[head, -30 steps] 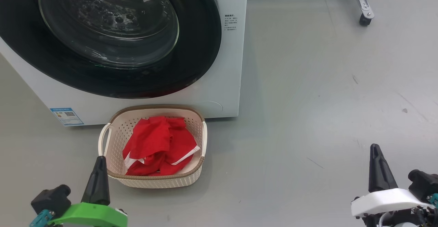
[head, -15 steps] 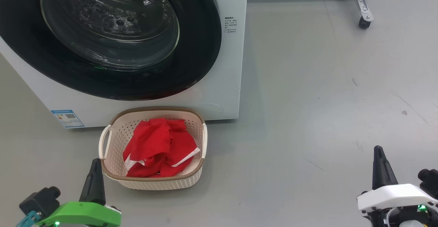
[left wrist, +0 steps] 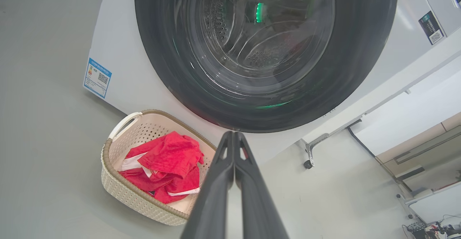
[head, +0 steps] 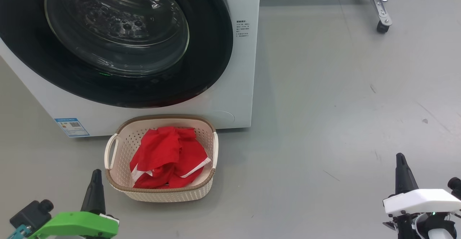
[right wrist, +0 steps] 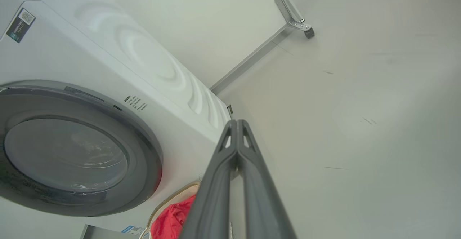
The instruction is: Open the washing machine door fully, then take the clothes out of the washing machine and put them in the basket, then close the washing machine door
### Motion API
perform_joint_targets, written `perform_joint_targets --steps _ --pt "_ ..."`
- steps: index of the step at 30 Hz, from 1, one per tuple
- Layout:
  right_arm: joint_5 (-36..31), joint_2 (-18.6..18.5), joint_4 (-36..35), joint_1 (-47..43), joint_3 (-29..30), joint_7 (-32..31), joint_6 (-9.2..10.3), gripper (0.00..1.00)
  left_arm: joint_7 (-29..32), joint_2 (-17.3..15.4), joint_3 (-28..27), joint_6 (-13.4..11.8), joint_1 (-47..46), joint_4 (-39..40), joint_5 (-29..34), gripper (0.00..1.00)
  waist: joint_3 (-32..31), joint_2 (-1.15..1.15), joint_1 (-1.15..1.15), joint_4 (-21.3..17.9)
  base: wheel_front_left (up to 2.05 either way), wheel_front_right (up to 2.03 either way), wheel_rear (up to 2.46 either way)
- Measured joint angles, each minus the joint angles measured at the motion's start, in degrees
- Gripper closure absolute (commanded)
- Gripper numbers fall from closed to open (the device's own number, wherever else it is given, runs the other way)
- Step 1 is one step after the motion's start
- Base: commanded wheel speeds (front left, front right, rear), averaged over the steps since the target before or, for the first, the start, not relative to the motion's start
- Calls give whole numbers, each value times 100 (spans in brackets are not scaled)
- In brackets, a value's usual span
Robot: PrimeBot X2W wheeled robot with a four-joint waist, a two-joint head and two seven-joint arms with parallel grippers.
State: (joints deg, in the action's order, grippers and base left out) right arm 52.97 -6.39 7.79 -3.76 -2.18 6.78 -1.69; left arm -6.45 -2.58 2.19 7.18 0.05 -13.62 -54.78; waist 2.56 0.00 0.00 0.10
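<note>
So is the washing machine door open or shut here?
Shut: the washing machine door sits flush against the front of the white washing machine, with no gap visible at its rim.

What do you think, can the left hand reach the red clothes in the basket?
Probably yes: the left hand hovers beside the open-topped basket, with nothing between it and the clothes, though it's shut.

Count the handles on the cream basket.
2: the left handle and the right handle, on opposite ends of the basket; none seems hidden.
</note>
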Motion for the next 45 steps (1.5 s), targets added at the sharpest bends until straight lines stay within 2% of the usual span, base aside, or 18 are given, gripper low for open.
perform_joint_targets --steps 45 --pt "3375 99 584 505 436 -758 -381 100 818 -82 -271 0 -235 -149 -3118 100 -193 0 0 -8 0 0 0"
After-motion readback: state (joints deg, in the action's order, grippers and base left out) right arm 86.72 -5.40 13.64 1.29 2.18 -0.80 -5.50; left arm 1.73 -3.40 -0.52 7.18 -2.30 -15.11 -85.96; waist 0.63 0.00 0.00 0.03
